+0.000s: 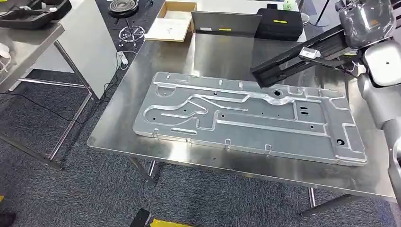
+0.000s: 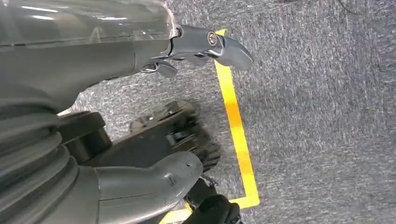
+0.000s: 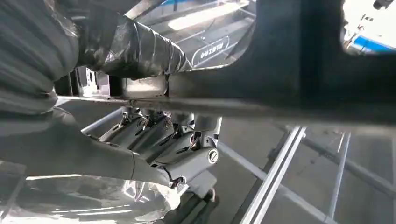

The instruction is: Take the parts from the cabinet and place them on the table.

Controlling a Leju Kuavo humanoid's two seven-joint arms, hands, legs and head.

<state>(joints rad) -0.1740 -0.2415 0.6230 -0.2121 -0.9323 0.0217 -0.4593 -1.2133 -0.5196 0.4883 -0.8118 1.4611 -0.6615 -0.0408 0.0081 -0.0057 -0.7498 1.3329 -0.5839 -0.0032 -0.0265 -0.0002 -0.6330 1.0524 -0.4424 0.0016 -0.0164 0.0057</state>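
A long black part hangs tilted above the far right side of the steel table, its low end over the table. My right hand grips its upper end. In the right wrist view the fingers curl under the black part and the wrapped thumb lies over it. A large stamped silver panel lies flat across the middle of the table. My left hand hangs over grey carpet with fingers and thumb apart, holding nothing.
A black case, a grey sheet and an open cardboard box sit at the table's far edge. A second table with a black tray stands at the left. Yellow tape marks the floor.
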